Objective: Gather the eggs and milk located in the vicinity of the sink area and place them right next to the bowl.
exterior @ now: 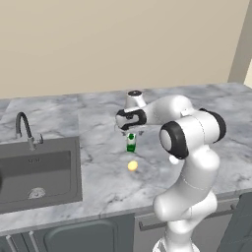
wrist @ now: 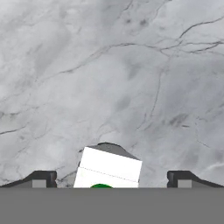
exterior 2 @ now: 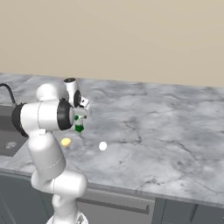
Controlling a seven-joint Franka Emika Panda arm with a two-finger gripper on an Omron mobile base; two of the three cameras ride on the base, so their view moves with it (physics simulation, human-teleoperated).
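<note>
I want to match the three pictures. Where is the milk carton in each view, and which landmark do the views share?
Left base view: the milk carton stands at centre, under the gripper, above a yellowish egg-like thing.
Right base view: the carton is left of centre, beside the arm, up and right of that yellowish thing.
Hand view: its white top is at bottom centre, between the open fingertips.
Shared landmark: the marble counter.
</note>
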